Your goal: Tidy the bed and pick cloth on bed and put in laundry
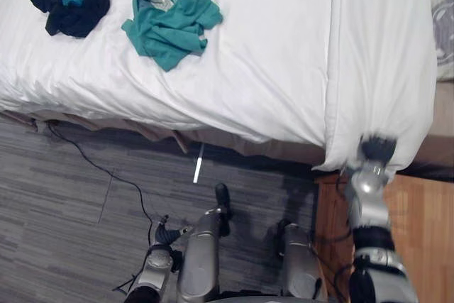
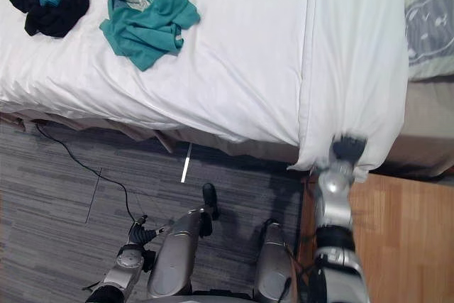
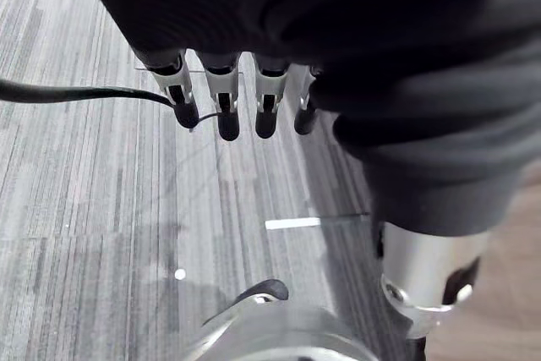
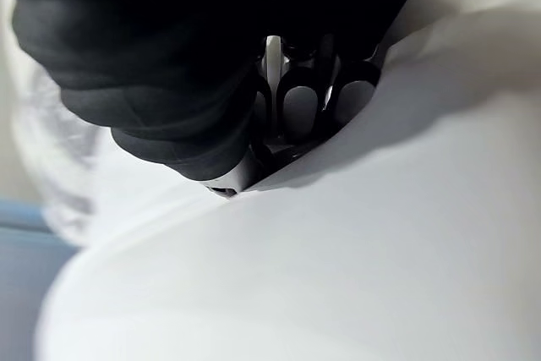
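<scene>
White bedcover (image 1: 269, 54), near right corner clenched in the right hand (image 1: 376, 150); left hand (image 1: 170, 234) held straight-fingered above grey carpet (image 1: 71, 204).

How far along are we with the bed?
Nothing is finished yet. In hand: the right hand grips a corner of the white duvet. The left hand hangs open above the floor. Left to do: the teal garment and the black garment lie on that duvet.

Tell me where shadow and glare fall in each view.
Left eye view: the duvet is evenly lit, and a bright streak glares on the floor. Left wrist view: a like streak shines past the left hand. Right wrist view: the right hand throws soft grey shadow on the duvet beside it.
</scene>
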